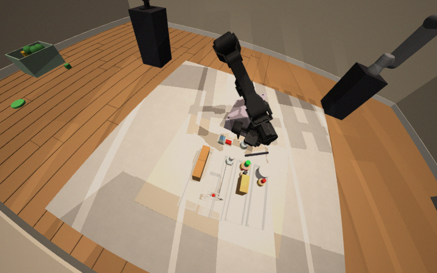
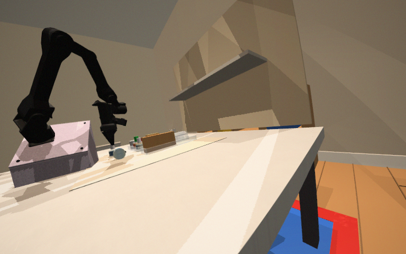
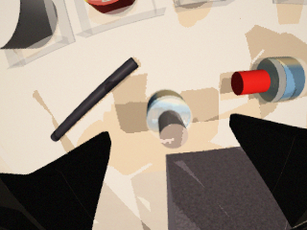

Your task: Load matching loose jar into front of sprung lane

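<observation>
A loose jar with a blue band and pale grey cap [image 1: 243, 145] [image 2: 111, 153] [image 3: 169, 112] stands upright on the table before the arm's base. Another loose jar with a red cap [image 1: 222, 139] [image 2: 119, 153] [image 3: 288, 79] lies on its side close by. In the clear sprung lane, a pale-topped jar [image 1: 229, 161] stands near the front; a thin rod runs back from it. The pusher plate cannot be made out. My gripper [image 1: 246, 140] [image 2: 112, 144] [image 3: 170, 128] is wide open and empty, pointing down above the upright jar, which appears between its fingertips in the wrist view.
A black bar [image 1: 256, 154] [image 3: 96, 99] lies between the upright jar and the lanes. Other clear lanes hold a green-capped jar [image 1: 246, 165], a red-capped jar [image 1: 262, 182], a dark grey curved piece [image 1: 260, 173] [image 3: 35, 24] and a yellow box [image 1: 244, 183]. An orange block [image 1: 201, 162] [image 2: 158, 141] stands left.
</observation>
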Robot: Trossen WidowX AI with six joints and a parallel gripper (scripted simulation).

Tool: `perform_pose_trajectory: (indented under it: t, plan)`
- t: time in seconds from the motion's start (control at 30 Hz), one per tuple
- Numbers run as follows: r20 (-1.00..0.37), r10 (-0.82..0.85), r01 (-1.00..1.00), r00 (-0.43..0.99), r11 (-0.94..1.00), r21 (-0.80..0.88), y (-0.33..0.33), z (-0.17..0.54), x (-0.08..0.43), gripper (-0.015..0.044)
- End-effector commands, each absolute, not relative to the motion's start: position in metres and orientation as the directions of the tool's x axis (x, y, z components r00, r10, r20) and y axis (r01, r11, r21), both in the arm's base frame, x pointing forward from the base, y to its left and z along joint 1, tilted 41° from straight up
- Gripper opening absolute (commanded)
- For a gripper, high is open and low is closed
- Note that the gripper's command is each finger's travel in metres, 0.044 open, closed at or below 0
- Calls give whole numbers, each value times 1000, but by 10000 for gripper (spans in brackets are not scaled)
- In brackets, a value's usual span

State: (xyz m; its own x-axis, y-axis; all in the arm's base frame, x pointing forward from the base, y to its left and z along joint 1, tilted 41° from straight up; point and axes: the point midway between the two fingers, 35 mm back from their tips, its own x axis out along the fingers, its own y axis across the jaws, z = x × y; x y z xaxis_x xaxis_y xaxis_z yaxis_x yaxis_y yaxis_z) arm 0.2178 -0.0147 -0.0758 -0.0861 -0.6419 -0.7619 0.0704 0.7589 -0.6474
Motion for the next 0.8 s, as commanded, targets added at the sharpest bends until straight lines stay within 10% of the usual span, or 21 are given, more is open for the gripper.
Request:
perform_pose_trajectory:
  t: [0.0, 0.77]
  plan:
    - [-755, -648, 57, -95, 754, -654, -19, -80, 213, 440]
    - [-754, -650, 57, -95, 753, -656, -40, -103, 210, 414]
